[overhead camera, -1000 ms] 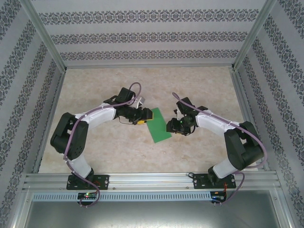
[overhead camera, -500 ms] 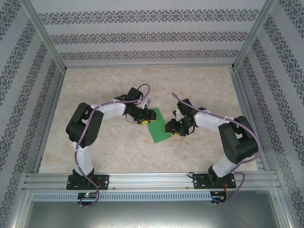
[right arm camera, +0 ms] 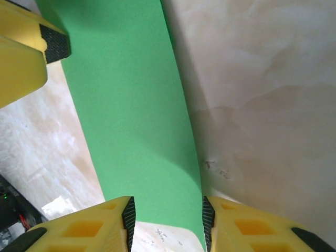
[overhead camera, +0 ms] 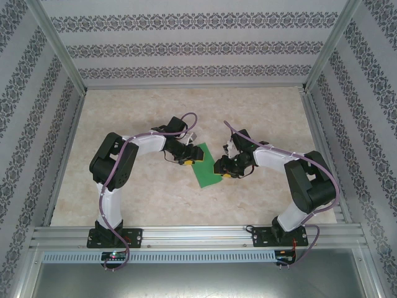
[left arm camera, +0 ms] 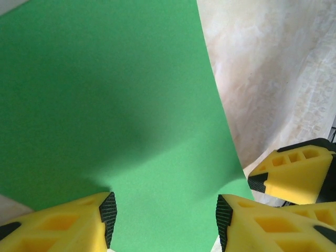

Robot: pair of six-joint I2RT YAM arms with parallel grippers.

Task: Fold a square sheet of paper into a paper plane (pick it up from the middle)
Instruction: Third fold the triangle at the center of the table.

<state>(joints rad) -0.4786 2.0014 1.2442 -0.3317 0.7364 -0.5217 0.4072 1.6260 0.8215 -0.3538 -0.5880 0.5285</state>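
Right fingers (right arm camera: pixel 79 231) have slid in over the green sheet of paper (overhead camera: pixel 206 169) from its right side and narrowed, a gap still showing, sheet between them. Left fingers (left arm camera: pixel 63 226) stand wide apart astride its far-left edge. Sheet lies on the desk (overhead camera: pixel 267 112).

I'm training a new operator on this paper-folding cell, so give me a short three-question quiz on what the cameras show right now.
1. True or false: the green paper sheet lies between the left tool and the right tool.
2. What surface is under the sheet? A) beige marbled table B) blue cloth C) wire rack
3. Fill in: each tool's jaws stand ____ (open or shut).
Key: 1 true; 2 A; 3 open.
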